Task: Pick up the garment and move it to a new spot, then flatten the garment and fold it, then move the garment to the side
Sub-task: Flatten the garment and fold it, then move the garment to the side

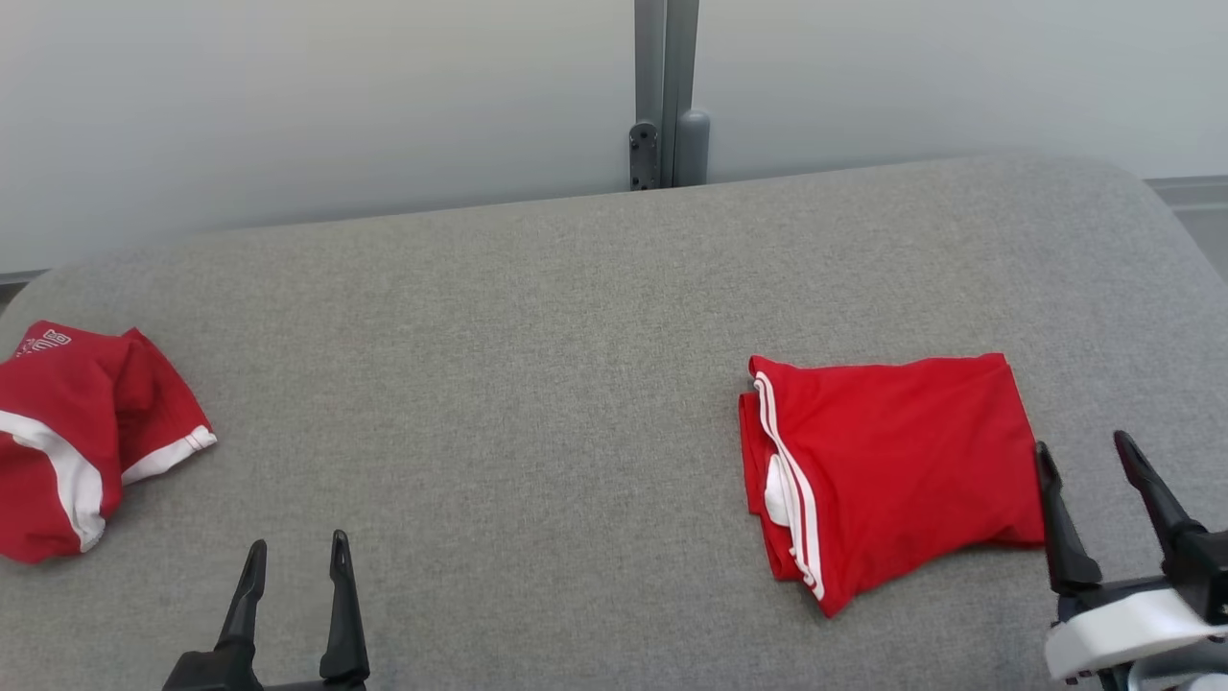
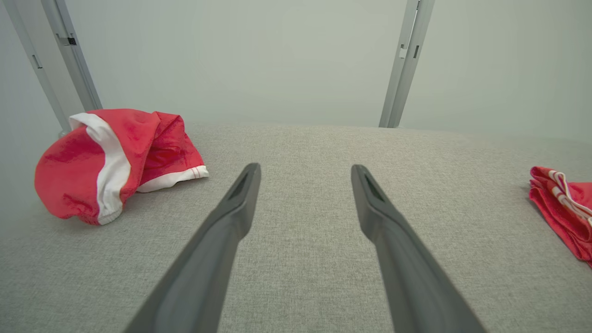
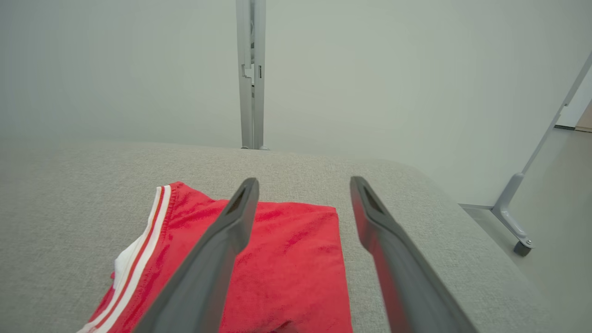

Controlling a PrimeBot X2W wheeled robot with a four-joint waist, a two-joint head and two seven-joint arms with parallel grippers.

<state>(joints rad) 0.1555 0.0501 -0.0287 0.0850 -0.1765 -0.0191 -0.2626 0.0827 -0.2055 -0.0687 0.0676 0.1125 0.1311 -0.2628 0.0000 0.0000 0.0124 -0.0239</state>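
Right jaws (wide, empty) are hovering just right of the folded garment (image 1: 892,470), its long axis crosswise; left jaws, equally wide, are sitting farther off.

Folded red fabric garment w/ white side stripes (image 1: 892,461) lies on the right part of the grey cloth-covered table (image 1: 537,365), well apart from the crumpled red-and-white garment (image 1: 77,441) at the table's left edge. Upright grey metal post (image 1: 665,96) stands behind the table's far edge, approx mid-width. Left gripper (image 1: 297,541) is over the near edge btwn the garments, right gripper (image 1: 1083,444) at the folded one's right edge
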